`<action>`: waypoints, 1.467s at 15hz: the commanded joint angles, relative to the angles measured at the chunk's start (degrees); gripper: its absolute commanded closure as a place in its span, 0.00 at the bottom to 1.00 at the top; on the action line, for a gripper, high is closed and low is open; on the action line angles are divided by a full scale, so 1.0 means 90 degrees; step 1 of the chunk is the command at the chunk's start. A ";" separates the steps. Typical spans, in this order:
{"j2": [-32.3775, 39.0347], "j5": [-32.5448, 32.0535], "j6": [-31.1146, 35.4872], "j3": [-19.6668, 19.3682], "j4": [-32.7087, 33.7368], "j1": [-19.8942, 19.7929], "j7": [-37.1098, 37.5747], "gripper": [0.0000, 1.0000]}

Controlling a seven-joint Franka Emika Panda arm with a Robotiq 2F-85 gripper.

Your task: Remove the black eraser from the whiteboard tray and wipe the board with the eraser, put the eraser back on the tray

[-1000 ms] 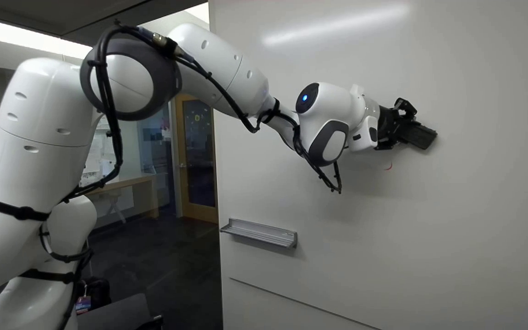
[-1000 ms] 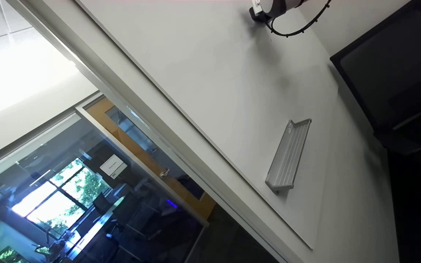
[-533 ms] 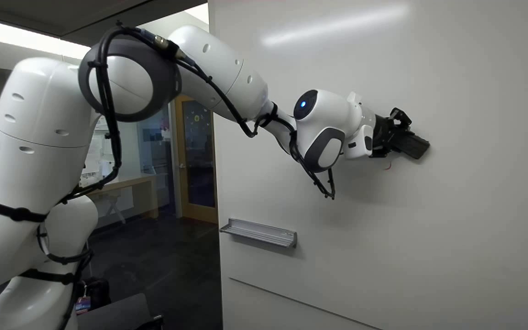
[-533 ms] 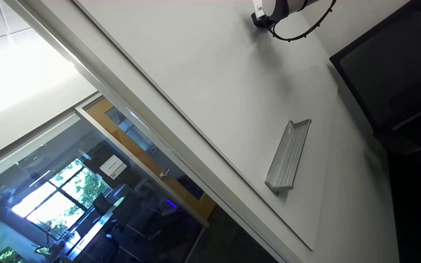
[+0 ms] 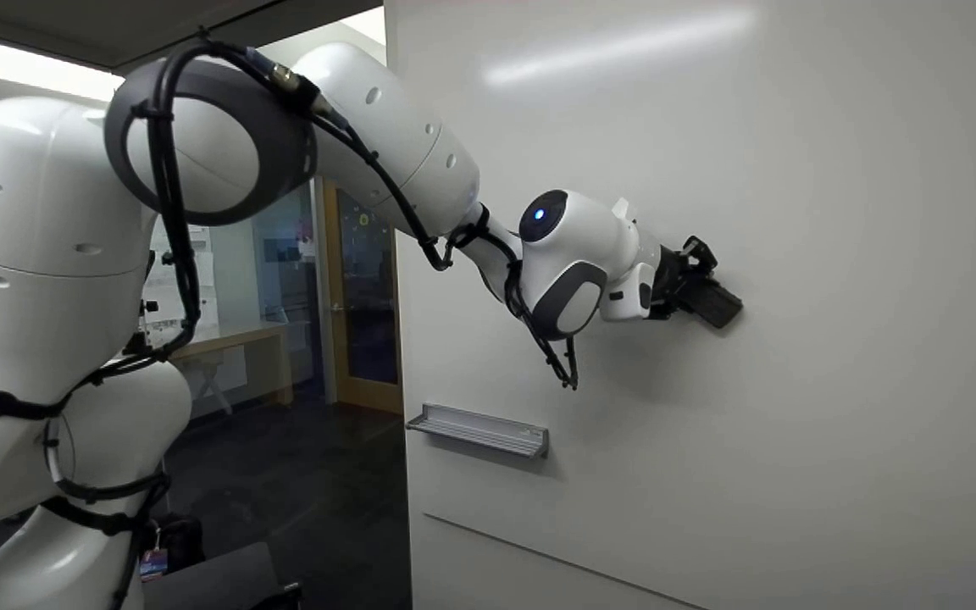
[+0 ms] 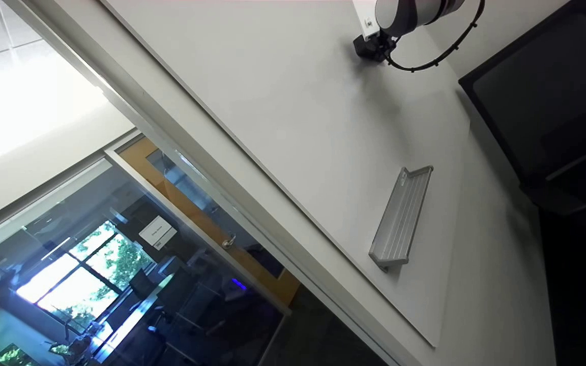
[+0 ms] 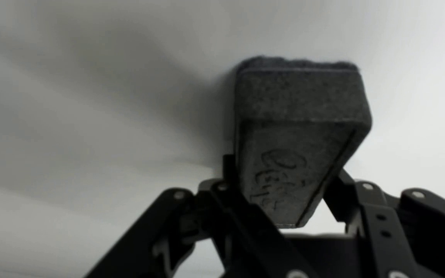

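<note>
The black eraser (image 5: 711,302) is held out at the end of my arm, against or very near the white board (image 5: 861,407). In the wrist view the eraser (image 7: 303,96) sits between both fingers, its fuzzy face toward the board and faint writing on its back. My gripper (image 7: 284,183) is shut on it. I cannot tell for sure whether the felt touches the board. In an exterior view the gripper end (image 6: 370,48) shows dark near the top edge. The grey whiteboard tray (image 5: 479,430) is fixed lower on the board; it also shows in an exterior view (image 6: 402,218). No red mark shows now.
A seam (image 5: 556,559) runs low on the board. The board's edge (image 5: 399,339) borders a glass room with a wooden door (image 5: 365,288). A grey chair (image 5: 217,580) stands low by the arm base. A dark framed panel (image 6: 552,96) stands beside the board. Cables hang from the arm.
The arm has moved the held eraser down and left across the board in an exterior view, toward the tray's side. The small red mark seen earlier no longer shows. The grip is unchanged.
</note>
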 commanded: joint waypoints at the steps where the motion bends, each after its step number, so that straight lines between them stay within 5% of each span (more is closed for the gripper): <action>1: -0.0169 -0.0318 -0.0183 0.0953 -0.0487 -0.0534 0.0220 0.70; 10: 0.1302 -0.0431 -0.1349 0.1573 -0.1622 -0.1307 -0.0157 0.70; 16: 0.1850 -0.0871 -0.2911 0.3276 -0.1589 -0.2680 -0.0868 0.70; 22: 0.1760 -0.1136 -0.3516 0.5005 -0.1720 -0.4166 -0.1889 0.70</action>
